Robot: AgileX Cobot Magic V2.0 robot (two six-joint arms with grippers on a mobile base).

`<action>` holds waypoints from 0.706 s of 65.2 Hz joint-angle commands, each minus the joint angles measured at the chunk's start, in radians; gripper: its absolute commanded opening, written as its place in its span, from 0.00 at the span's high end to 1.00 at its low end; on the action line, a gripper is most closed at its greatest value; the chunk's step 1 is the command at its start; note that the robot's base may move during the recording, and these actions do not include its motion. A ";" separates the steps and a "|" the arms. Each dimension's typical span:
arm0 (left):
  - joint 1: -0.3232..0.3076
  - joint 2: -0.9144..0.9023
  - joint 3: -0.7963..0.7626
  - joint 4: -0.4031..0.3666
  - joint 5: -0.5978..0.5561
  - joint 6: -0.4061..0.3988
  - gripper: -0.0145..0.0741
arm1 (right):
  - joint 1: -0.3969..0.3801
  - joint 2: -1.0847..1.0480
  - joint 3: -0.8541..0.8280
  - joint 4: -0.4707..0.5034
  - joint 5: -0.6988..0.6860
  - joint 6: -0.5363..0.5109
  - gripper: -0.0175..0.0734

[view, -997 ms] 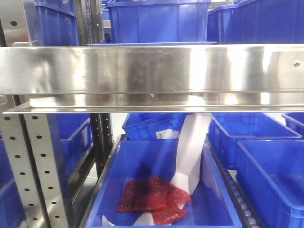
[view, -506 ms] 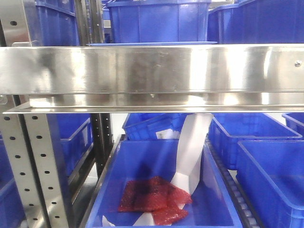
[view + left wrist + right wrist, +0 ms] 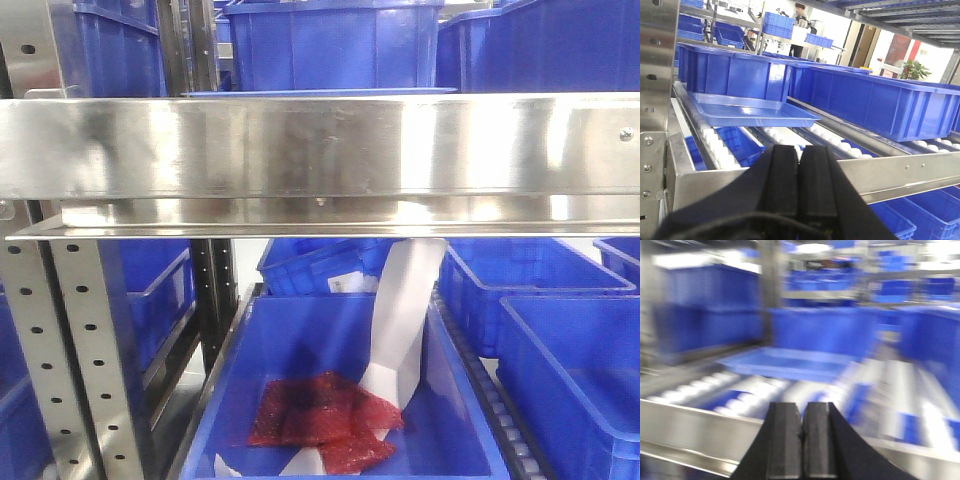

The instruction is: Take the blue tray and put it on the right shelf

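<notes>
The light-blue tray (image 3: pixel 755 110) lies flat on the white roller rails of the steel shelf (image 3: pixel 900 172), its far side against a deep blue bin. In the front view only the tray's thin rim (image 3: pixel 320 92) shows above the shelf's broad shiny lip (image 3: pixel 320 150). My left gripper (image 3: pixel 799 150) is shut with nothing in it, in front of the lip and short of the tray. The right wrist view is blurred. It shows the tray (image 3: pixel 790 362) beyond the lip (image 3: pixel 690 425), and my right gripper (image 3: pixel 803 407) is shut and empty on the near side.
Deep dark-blue bins (image 3: pixel 330 45) stand behind and beside the tray. Another long bin (image 3: pixel 880 105) sits to its right. Below the shelf, a bin (image 3: pixel 340 390) holds a red mesh bag (image 3: pixel 320 420) and a white strip. Perforated uprights (image 3: pixel 75 350) stand at left.
</notes>
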 commanded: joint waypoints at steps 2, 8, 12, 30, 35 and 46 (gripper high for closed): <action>-0.006 0.011 -0.028 0.007 -0.090 -0.001 0.89 | -0.122 -0.042 0.058 0.025 -0.107 -0.059 0.75; -0.006 0.011 -0.028 0.007 -0.090 -0.001 0.89 | -0.211 -0.112 0.145 0.026 -0.109 -0.059 0.75; -0.006 0.011 -0.028 0.007 -0.090 -0.001 0.89 | -0.248 -0.156 0.198 0.028 -0.110 -0.059 0.75; -0.006 0.011 -0.028 0.007 -0.090 -0.001 0.89 | -0.273 -0.300 0.305 0.028 -0.072 -0.059 0.75; -0.006 0.011 -0.028 0.007 -0.090 -0.001 0.89 | -0.273 -0.301 0.305 0.028 -0.064 -0.059 0.75; -0.006 0.011 -0.028 0.007 -0.090 -0.001 0.89 | -0.273 -0.301 0.305 0.028 -0.066 -0.059 0.75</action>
